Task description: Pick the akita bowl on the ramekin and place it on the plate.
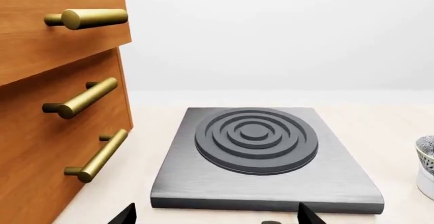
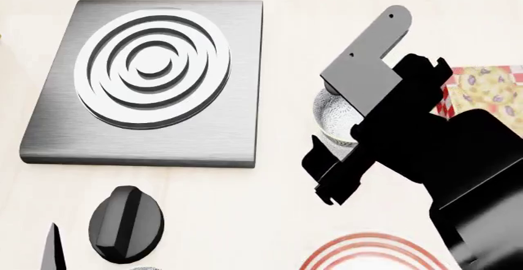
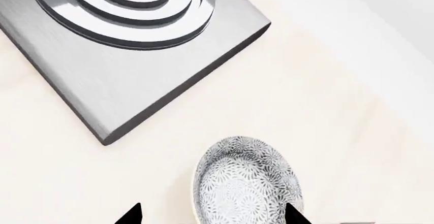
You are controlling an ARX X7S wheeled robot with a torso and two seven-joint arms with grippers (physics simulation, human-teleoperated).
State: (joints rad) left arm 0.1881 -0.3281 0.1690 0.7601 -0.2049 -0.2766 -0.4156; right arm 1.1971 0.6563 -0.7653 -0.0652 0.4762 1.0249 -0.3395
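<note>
The akita bowl [image 3: 245,183], speckled black and white, sits on the white ramekin [image 1: 427,183]; its rim also shows at the edge of the left wrist view [image 1: 426,150]. My right gripper [image 3: 213,216] is open, its two black fingertips either side of the bowl and not touching it. In the head view my right arm [image 2: 425,135] covers most of the bowl [image 2: 331,120]. Only the red-ringed edge of the plate [image 2: 372,253] shows, nearer to me than the bowl. My left gripper [image 1: 217,219] is open and empty, in front of the stove plate.
A grey stove plate [image 2: 147,80] with raised rings lies left of the bowl. A black knob [image 2: 124,224] sits in front of it. Wooden drawers with brass handles [image 1: 81,99] stand left of the stove. A colourful patterned item [image 2: 484,92] lies at the right.
</note>
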